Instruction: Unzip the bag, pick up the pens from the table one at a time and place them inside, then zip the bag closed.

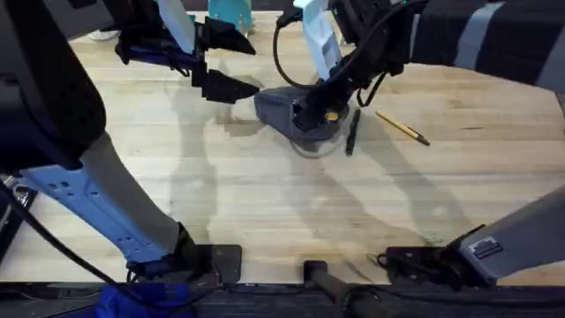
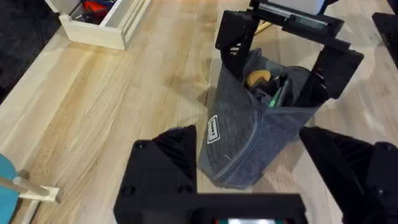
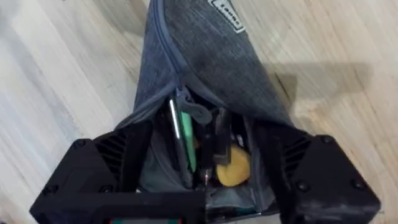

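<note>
Bag [image 1: 287,110] lying on the table [image 1: 265,194] toward the far edge, about midway along it, with its open end turned to the right. Right gripper [image 1: 320,113] at that end, black fingers [image 3: 102,168] straddling the mouth but not pinching the fabric. Inside the opening, seen by the right wrist camera: a green stick, some dark items and a round yellow lump [image 3: 233,167]. Zipper pull [image 3: 194,112] hanging at the edge of the mouth, zipper undone at this end. Small label [image 2: 213,129] on the bag's side.

Left gripper [image 1: 225,62] raised just left of the bag, toward the far left part of the table, fingers [image 2: 163,163] spread wide and holding nothing, bag's closed end lying between and beyond them in the left wrist view.

Dark pen [image 1: 351,132] flat on the wood just right of the bag, nearly touching it. Yellow pen [image 1: 403,128] farther right, lying at a slant, apart from the dark one.

Pale open box [image 2: 102,22] at the far edge, right of the middle.
</note>
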`<state>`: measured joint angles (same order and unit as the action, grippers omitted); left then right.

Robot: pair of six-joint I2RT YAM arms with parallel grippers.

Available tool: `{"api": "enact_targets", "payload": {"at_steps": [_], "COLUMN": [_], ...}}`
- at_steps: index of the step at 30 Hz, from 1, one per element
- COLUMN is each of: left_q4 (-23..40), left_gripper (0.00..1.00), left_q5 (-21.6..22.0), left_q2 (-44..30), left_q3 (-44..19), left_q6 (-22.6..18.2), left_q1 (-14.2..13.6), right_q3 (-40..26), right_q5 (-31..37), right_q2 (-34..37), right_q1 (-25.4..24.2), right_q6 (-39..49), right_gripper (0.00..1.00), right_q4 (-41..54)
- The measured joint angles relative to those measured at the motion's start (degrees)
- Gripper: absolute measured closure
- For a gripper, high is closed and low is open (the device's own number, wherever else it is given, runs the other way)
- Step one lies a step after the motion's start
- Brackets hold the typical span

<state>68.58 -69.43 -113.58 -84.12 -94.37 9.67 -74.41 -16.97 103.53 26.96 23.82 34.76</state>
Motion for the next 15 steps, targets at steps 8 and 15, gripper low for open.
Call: {"api": "enact_targets", "payload": {"at_steps": [8, 15], "left_q4": [0.0, 0.0], "left_gripper": [0.006, 0.006], "left_q5": [0.0, 0.0], "left_q2": [0.0, 0.0], "left_q3": [0.0, 0.0], "left_q6": [0.0, 0.0], "left_q1": [0.0, 0.0], "right_q3": [-4.7, -13.1], "right_q5": [0.3, 0.2], "right_q2": [0.0, -1.8], "right_q1": [0.0, -1.4], "right_q6": [-0.7, -2.2], "right_gripper": [0.005, 0.005], "right_q4": [6.0, 14.3]}}
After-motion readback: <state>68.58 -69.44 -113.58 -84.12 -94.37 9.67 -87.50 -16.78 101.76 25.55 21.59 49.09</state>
